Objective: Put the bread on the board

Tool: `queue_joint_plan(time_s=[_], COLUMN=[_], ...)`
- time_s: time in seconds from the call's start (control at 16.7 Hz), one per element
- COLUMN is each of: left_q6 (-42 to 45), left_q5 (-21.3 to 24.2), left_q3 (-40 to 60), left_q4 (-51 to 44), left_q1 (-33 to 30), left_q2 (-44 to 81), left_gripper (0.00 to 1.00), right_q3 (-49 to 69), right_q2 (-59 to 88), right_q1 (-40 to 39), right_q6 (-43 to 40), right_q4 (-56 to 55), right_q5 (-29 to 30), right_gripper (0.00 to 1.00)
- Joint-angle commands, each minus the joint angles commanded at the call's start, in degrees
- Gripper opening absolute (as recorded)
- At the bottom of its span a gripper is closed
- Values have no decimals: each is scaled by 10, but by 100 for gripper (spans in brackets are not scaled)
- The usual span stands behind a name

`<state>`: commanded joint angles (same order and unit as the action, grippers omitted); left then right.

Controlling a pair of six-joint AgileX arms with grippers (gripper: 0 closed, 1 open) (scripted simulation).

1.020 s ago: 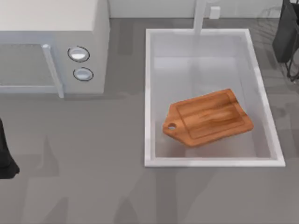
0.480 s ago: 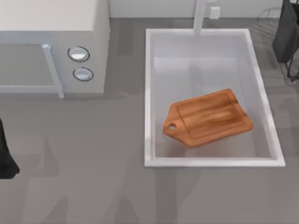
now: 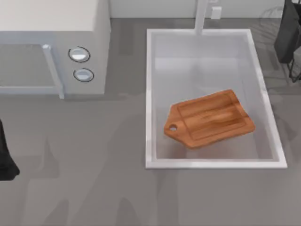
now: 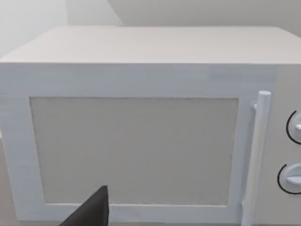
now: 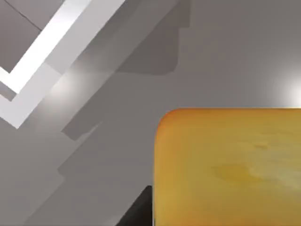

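Right end effector [image 3: 288,37], dark, at the top view's upper right edge beside the sink; whether its fingers are spread cannot be told. Its wrist view shows one yellow-golden blocky bread chunk [image 5: 230,167] very close, above grey bench [image 5: 225,52]. Left arm [image 3: 5,155] sits at the left edge, its wrist camera facing one white microwave [image 4: 141,117]. One reddish-brown wooden cutting board [image 3: 209,119] lies tilted in the white rectangular sink [image 3: 149,94], handle hole toward the left.

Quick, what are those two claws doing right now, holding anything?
Left gripper: by the microwave, grip cannot be told.
Right gripper: close beside the bread, grip cannot be told.
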<state>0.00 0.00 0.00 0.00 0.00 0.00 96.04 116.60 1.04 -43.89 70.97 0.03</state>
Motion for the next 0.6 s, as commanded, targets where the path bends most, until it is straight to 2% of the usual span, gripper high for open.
queue_joint_plan(time_s=[0.6], left_q6=[0], left_q5=[0], left_q3=[0], left_q4=[0], left_q1=[0], left_q2=[0], left_gripper=[100], right_q3=[135], right_q2=[129], right_q1=[-170], right_q6=[-675], right_q4=[45], right_q5=[-3], right_gripper=[0])
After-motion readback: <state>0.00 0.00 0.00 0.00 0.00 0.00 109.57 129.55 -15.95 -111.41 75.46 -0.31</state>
